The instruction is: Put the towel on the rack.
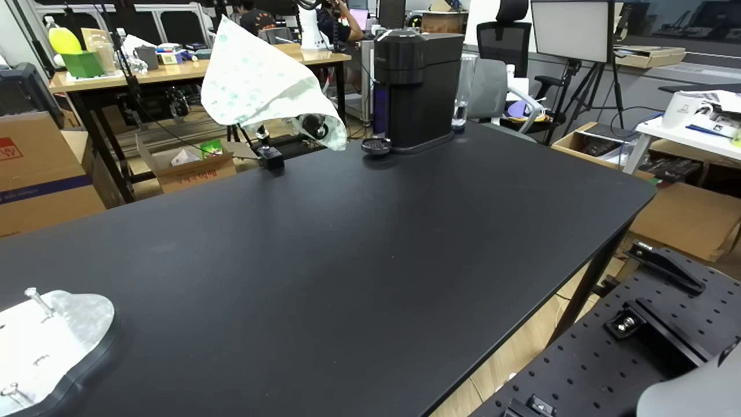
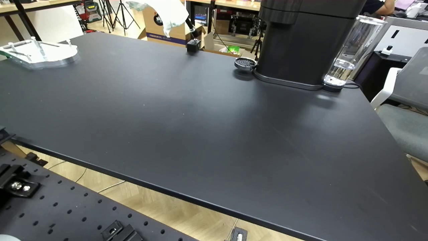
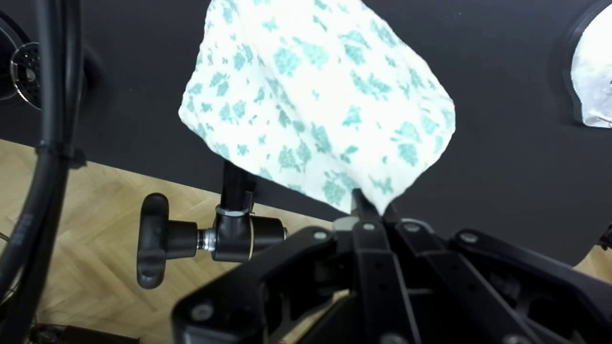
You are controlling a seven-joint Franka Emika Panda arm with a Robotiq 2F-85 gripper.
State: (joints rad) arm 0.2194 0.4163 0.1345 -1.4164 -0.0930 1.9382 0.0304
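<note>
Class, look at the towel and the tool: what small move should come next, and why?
I would probably lower the tool slightly, without opening it yet. It pinches one corner of the towel, and in an exterior view the towel hangs above the tabletop, so lowering first might help it settle there.

The towel (image 3: 315, 100) is cloth, the tabletop (image 1: 359, 272) smooth and near-matt, the floor (image 3: 105, 229) wood-grained.
</note>
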